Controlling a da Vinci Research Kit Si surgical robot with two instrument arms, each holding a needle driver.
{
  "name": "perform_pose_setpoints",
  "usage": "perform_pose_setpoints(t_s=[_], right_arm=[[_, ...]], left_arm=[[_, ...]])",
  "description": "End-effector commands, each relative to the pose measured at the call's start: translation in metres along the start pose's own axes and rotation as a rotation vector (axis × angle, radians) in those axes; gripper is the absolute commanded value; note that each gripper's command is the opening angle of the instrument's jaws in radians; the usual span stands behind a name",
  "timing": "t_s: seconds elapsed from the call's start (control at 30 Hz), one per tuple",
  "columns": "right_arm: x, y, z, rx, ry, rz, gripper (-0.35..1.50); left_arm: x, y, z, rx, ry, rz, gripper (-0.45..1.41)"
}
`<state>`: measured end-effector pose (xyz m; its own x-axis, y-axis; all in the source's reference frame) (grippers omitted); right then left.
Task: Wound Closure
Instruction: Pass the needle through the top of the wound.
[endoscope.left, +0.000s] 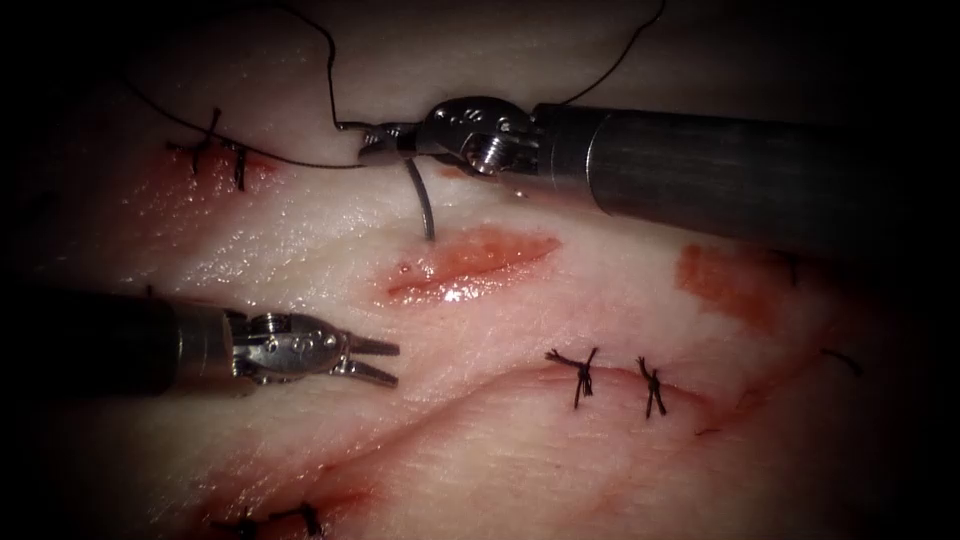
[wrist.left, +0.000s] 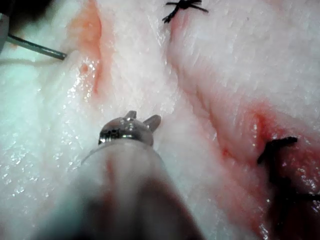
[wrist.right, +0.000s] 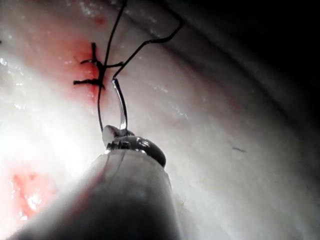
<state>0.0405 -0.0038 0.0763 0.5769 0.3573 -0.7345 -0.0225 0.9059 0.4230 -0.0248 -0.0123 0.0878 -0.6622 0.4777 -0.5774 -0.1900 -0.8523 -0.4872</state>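
The tissue (endoscope.left: 300, 240) has a short open cut (endoscope.left: 470, 262) with red fluid near the middle. My right tool (endoscope.left: 378, 143) comes in from the upper right, its jaws shut on the curved needle (endoscope.left: 422, 200) toward its tail end. The needle hangs down and its tip rests at the tissue just above the cut's left end; I cannot tell if it has entered. Dark thread (endoscope.left: 300, 162) runs from the needle's tail (wrist.right: 119, 102) leftward and up. My left tool (endoscope.left: 396, 365) lies low on the left, open and holding nothing, below and left of the cut.
Tied stitches (endoscope.left: 585, 372) close a second cut at the lower right. Other stitches (endoscope.left: 215, 150) sit at the upper left, and more at the lower edge (endoscope.left: 270, 520). A thread loop (endoscope.left: 330, 60) rises above the right tool. The right shaft (endoscope.left: 720, 170) crosses the upper right.
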Motion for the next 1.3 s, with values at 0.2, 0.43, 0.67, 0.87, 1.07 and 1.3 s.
perform_pose_setpoints(t_s=[0.2,0.43,0.67,0.87,1.07,1.3], right_arm=[[-0.0003,-0.0006,0.0019,-0.017,0.156,0.094,-0.35],[-0.0005,-0.0017,0.0012,0.074,0.201,0.564,-0.35],[-0.0007,-0.0039,0.0007,0.240,0.290,0.845,-0.35],[0.0000,-0.0063,0.0004,0.335,0.312,1.004,-0.35],[0.0004,-0.0083,0.0007,0.422,0.300,1.177,-0.35],[0.0009,-0.0104,0.0009,0.508,0.276,1.330,-0.35]], left_arm=[[0.0002,-0.0002,0.0007,0.000,0.001,0.001,0.36],[0.0003,-0.0002,0.0006,-0.001,0.001,0.001,0.36],[0.0003,-0.0002,0.0006,-0.001,0.001,0.001,0.36],[0.0003,-0.0002,0.0006,-0.001,0.001,0.001,0.36],[0.0003,-0.0003,0.0006,-0.001,0.001,0.001,0.36],[0.0003,-0.0003,0.0006,-0.001,0.001,0.001,0.36]])
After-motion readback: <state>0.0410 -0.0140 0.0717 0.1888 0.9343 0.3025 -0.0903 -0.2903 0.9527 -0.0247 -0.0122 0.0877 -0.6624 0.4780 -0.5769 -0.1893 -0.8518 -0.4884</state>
